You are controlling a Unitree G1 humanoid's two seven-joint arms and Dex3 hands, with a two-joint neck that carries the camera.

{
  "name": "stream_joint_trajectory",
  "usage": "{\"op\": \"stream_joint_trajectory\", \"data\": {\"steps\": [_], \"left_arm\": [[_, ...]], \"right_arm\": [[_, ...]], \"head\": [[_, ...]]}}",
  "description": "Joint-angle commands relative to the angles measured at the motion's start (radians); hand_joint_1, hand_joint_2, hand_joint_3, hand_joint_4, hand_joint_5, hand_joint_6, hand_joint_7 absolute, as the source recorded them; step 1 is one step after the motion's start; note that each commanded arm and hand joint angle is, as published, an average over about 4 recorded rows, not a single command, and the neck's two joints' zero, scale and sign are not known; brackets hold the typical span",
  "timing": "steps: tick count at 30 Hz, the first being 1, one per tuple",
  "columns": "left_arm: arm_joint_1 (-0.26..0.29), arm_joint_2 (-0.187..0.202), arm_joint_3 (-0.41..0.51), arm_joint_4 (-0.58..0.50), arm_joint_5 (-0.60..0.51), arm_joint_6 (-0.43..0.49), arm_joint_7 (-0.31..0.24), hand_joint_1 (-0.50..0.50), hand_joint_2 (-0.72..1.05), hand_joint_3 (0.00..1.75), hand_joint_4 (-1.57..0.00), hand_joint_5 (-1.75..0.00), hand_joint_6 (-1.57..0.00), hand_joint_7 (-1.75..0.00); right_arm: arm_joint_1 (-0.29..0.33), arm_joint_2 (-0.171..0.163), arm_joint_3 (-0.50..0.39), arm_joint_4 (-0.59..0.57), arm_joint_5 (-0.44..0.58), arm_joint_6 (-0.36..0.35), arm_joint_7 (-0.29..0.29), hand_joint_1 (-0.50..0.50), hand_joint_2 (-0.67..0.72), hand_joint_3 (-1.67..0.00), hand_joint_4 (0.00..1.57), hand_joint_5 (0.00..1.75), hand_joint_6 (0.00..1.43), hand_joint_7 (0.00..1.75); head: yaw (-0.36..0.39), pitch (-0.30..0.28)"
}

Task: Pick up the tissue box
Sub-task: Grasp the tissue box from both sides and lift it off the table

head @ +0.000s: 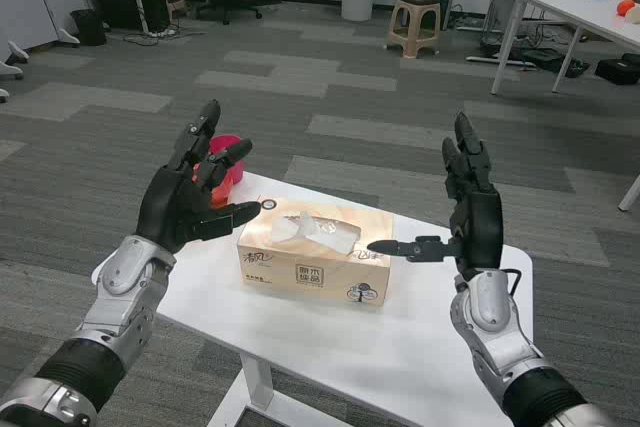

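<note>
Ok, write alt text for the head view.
A tan tissue box sits on a white table, with the robot's open left hand and right hand raised either side, not touching it. A pink object shows behind the left hand.

Tissue box (312,265) is peachy-tan w/ a white tissue poking out the top, dark lettering + small dark logo on the front. Table (420,347) plain white. Both hands, left hand (185,209) & right hand (472,222), all black incl. fingers (210,127), forearms silver. Pink/red thing (226,155) behind left hand, can't tell what it is. Floor (330,87) = grey carpet in lighter/darker rectangular patches.
</note>
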Motion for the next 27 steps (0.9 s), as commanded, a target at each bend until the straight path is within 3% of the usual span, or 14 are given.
{"op": "stream_joint_trajectory", "data": {"steps": [1,3,20,27], "left_arm": [[0.085,-0.023,-0.088,-0.114,-0.014,-0.104,0.025,0.50,1.05,0.26,0.00,-0.31,0.00,0.00],[0.085,-0.022,-0.088,-0.115,-0.013,-0.103,0.025,0.50,1.05,0.26,0.00,-0.31,0.00,0.00],[0.086,-0.023,-0.092,-0.115,-0.013,-0.103,0.025,0.50,1.05,0.26,0.00,-0.31,0.00,0.00],[0.086,-0.023,-0.089,-0.115,-0.013,-0.102,0.025,0.50,1.05,0.31,0.00,-0.31,0.00,0.00]], "right_arm": [[0.104,-0.016,0.128,-0.129,0.037,-0.110,0.018,-0.33,0.22,-0.16,0.00,0.00,0.00,0.00],[0.105,-0.017,0.130,-0.129,0.037,-0.109,0.018,-0.33,0.22,-0.16,0.00,0.00,0.00,0.00],[0.108,-0.019,0.129,-0.131,0.037,-0.108,0.017,-0.33,0.22,-0.16,0.00,0.00,0.00,0.00],[0.108,-0.019,0.128,-0.129,0.037,-0.108,0.018,-0.33,0.22,-0.16,0.00,0.00,0.00,0.00]], "head": [[-0.006,0.143],[-0.002,0.085],[-0.011,0.055],[-0.039,-0.017]]}}
